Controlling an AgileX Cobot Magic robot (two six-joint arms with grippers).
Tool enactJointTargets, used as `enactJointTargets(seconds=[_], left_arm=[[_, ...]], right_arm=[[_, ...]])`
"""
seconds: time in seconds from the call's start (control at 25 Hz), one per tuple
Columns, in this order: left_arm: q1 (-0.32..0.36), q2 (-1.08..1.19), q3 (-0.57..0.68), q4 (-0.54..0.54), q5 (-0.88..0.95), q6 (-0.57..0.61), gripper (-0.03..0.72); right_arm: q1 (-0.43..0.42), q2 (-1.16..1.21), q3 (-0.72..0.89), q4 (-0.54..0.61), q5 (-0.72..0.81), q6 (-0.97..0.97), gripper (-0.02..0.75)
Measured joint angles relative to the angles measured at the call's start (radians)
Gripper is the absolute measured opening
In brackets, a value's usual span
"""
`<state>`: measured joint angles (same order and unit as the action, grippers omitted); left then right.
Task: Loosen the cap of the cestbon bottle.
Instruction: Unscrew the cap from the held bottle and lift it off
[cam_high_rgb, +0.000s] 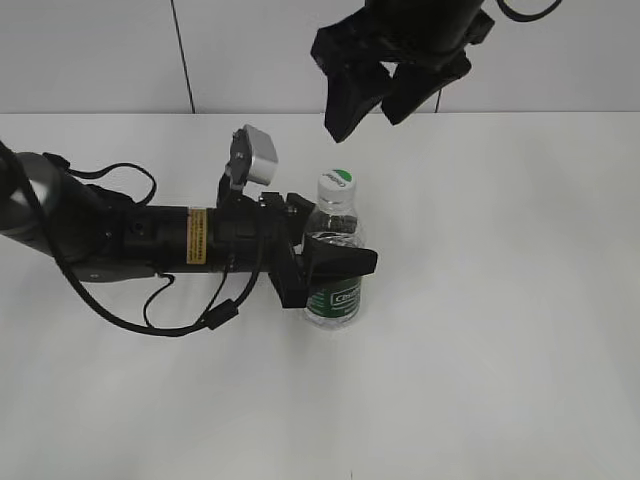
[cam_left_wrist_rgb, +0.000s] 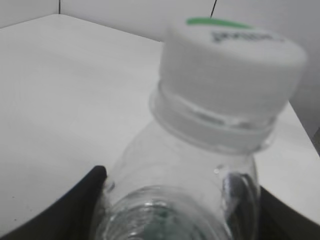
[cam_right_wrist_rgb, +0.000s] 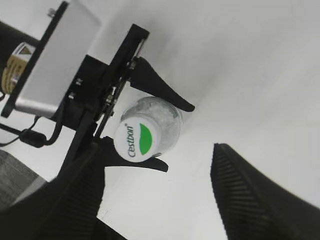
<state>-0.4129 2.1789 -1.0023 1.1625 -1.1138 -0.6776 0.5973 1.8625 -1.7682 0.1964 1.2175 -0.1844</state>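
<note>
A plain white table (cam_high_rgb: 500, 350) runs back to a pale panelled wall, and near its middle stands the cestbon bottle (cam_high_rgb: 333, 285), upright, small and clear, with a dark green label band low on its ribbed body. Its cap (cam_high_rgb: 337, 182) is white and round, screwed down on the neck, the top printed with a green half-disc and small dark lettering. The left gripper (cam_high_rgb: 325, 262) reaches in from the left along the table and is clamped on the bottle's body just above the label, one finger on the near side and one on the far side. The right gripper (cam_high_rgb: 385, 95) hangs above and behind the bottle, well apart from the cap, its two ribbed fingers spread wide. The left wrist view shows the cap (cam_left_wrist_rgb: 232, 70) close up, slightly blurred, with the neck ring under it and dark fingers (cam_left_wrist_rgb: 65, 212) at both lower corners against the clear plastic. The right wrist view looks straight down on the cap (cam_right_wrist_rgb: 138, 139), where the lettering reads Cestbon, which the other views leave too small or blurred.
</note>
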Motion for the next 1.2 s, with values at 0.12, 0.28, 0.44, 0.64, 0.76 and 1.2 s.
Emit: enactJointTargets(seconds=[0.12,0.28,0.44,0.64,0.76,1.2], left_arm=[[0.0,0.003,0.0,-0.008,-0.009,0.0,0.435],[0.0,0.004,0.0,-0.011,-0.01,0.0,0.435],[0.0,0.004,0.0,-0.014,-0.009,0.012,0.435],[0.0,0.004,-0.001,-0.034,0.003,0.021,0.435],[0.0,0.004,-0.001,-0.042,0.009,0.026,0.435],[-0.001,0.004,-0.001,-0.049,0.014,0.048,0.435]], right_arm=[[0.0,0.0,0.0,-0.018,0.0,0.119,0.503],[0.0,0.012,-0.003,-0.017,0.0,0.211,0.503],[0.0,0.055,-0.003,-0.005,0.0,0.296,0.503],[0.0,0.066,-0.003,0.003,0.0,0.416,0.503],[0.0,0.067,-0.003,0.003,0.0,0.491,0.503],[0.002,0.112,-0.003,0.093,0.0,0.595,0.503]])
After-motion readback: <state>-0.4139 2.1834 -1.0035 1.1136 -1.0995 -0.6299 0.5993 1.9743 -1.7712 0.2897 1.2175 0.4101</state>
